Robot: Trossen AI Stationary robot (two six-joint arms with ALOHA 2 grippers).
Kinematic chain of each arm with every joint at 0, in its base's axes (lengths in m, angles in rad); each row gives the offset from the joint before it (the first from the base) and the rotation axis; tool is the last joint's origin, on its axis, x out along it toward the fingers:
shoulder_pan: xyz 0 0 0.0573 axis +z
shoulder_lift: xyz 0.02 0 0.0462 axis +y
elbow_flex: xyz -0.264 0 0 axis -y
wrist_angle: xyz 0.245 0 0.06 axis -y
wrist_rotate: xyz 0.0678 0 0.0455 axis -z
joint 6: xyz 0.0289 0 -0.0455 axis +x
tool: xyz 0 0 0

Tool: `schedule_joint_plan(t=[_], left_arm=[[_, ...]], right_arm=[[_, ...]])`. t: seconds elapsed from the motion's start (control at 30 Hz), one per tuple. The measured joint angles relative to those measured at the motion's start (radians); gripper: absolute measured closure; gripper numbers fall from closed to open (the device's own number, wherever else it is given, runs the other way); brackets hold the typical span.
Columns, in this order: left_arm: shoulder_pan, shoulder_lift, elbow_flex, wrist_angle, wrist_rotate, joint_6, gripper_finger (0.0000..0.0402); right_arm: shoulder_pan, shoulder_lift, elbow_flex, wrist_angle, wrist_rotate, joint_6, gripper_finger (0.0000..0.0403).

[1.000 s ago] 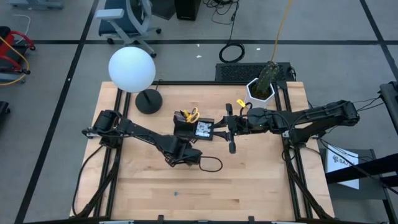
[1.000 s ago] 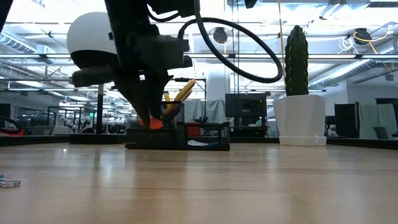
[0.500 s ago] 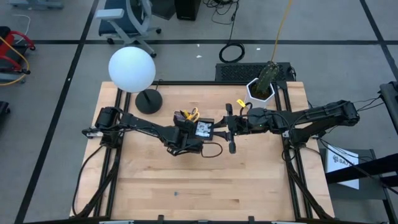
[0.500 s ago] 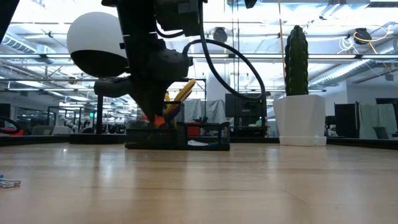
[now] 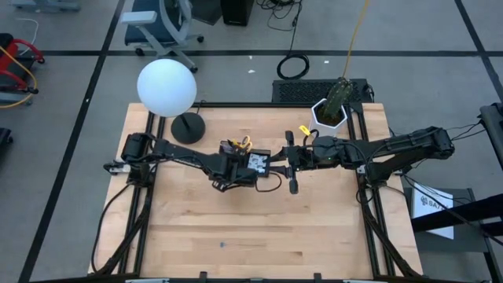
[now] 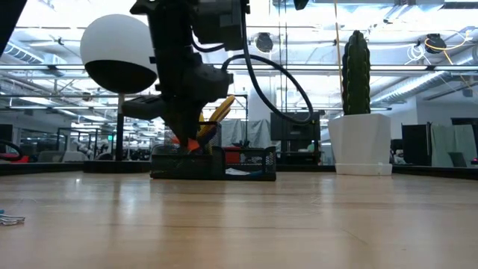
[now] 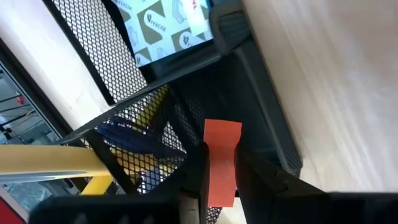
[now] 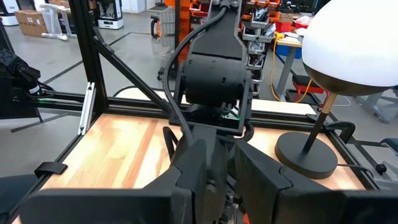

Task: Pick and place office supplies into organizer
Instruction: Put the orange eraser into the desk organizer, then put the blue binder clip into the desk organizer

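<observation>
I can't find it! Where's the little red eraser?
The left end effector pinches the red eraser just above the black organizer, mid-table.

Very little here can be read. In the left wrist view, a white card (image 7: 163, 26) printed with olive-green diamond shapes lies in the lower tray of the black mesh organizer (image 7: 106, 56); one word on it looks like "reecor", with the start cut off. Another line at the card's edge is too partial to make out. From above, a white box (image 5: 431, 206) on a dark stand to the right of the worktop (image 5: 314, 228) carries dark lettering, too small to read.
</observation>
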Motion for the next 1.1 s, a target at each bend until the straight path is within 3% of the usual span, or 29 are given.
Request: schedule_joint_plan(t=[0.7,1.1], left_arm=[[0.005,0.000,0.000,0.011,0.005,0.020,0.0333],[0.005,0.000,0.000,0.012,0.004,-0.018,0.0243]], right_arm=[[0.000,0.000,0.000,0.000,0.000,0.000,0.0328],[0.000,0.000,0.000,0.000,0.000,0.000,0.0328]])
